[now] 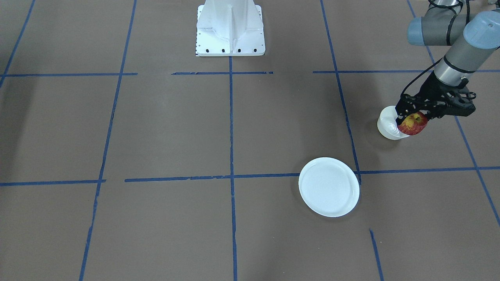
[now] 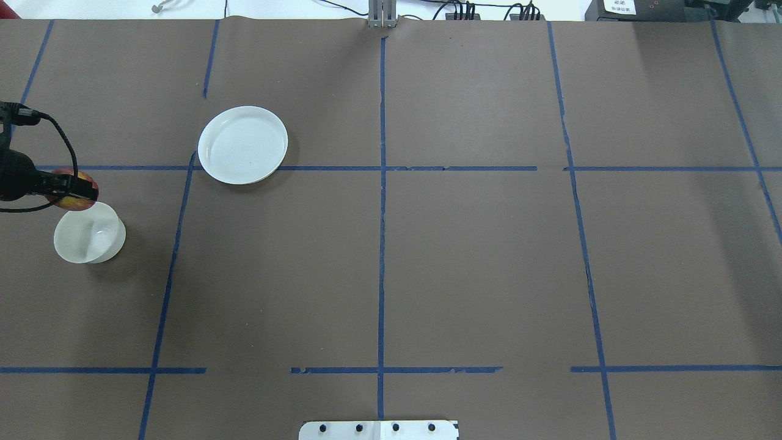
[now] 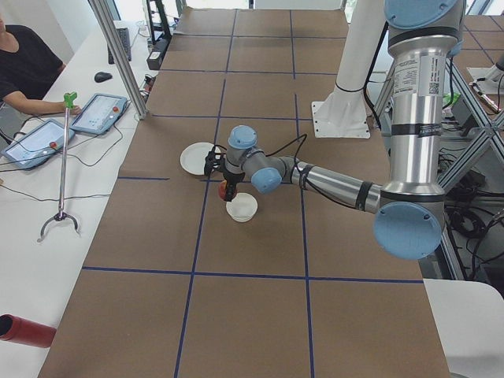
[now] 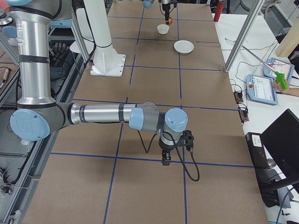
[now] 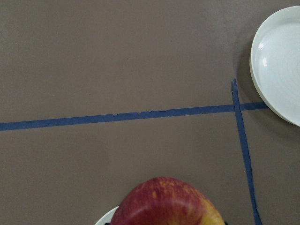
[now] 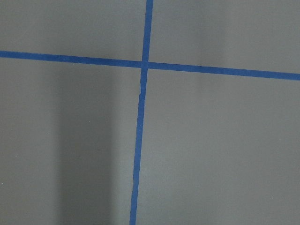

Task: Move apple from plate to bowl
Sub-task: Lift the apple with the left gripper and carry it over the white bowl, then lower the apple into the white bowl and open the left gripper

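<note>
Apple (image 1: 413,124) clamped in left pincer (image 1: 413,117), clear of the plate (image 1: 329,186). Bowl (image 1: 386,127) just beneath, seemingly off-centre. Best to centre over it, lower, then release gently.

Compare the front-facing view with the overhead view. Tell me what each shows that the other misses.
Front-facing only: the left arm's grey links and the pedestal's upright column. Overhead only: cables along the far edge, and the bowl's whole open inside. Both: the left gripper shut on the apple close by the bowl, and the empty plate.
</note>
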